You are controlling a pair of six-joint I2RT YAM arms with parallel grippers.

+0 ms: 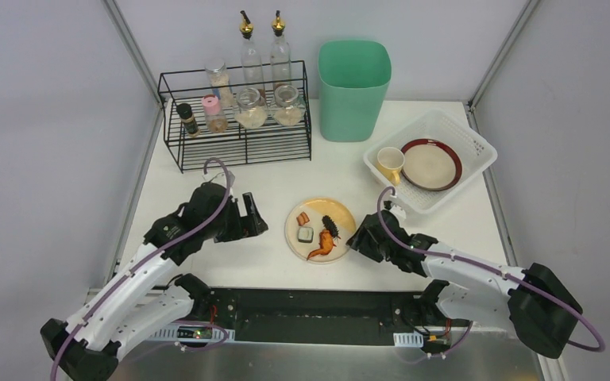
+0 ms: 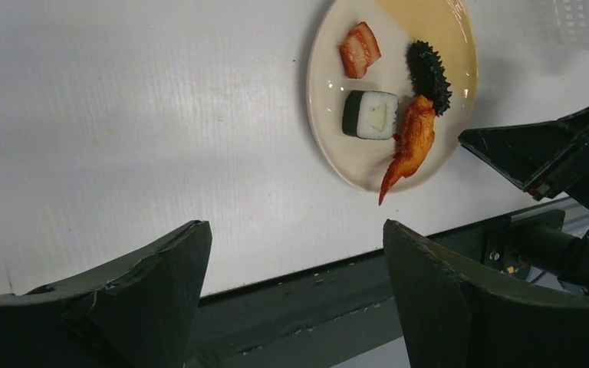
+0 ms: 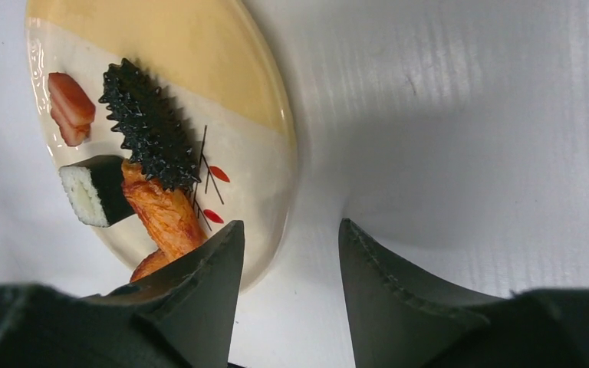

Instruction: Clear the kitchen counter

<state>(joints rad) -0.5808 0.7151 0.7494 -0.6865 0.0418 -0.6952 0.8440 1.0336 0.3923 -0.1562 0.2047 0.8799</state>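
Kitchen counter (image 1: 286,171) spreads under both arms; plate (image 1: 321,229) of food sits near its middle, towards the near edge. Right gripper (image 3: 287,230) is the nearer: tips at the plate's right rim, jaws half apart, one finger over the rim, the other over bare counter, nothing gripped. Left gripper (image 2: 293,230) is well to the plate's left, jaws wide, empty. The rim grab likely falls to the right arm

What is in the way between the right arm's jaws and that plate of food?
Nothing visible. The right jaws are open at the plate, its rim between them, just above the counter.
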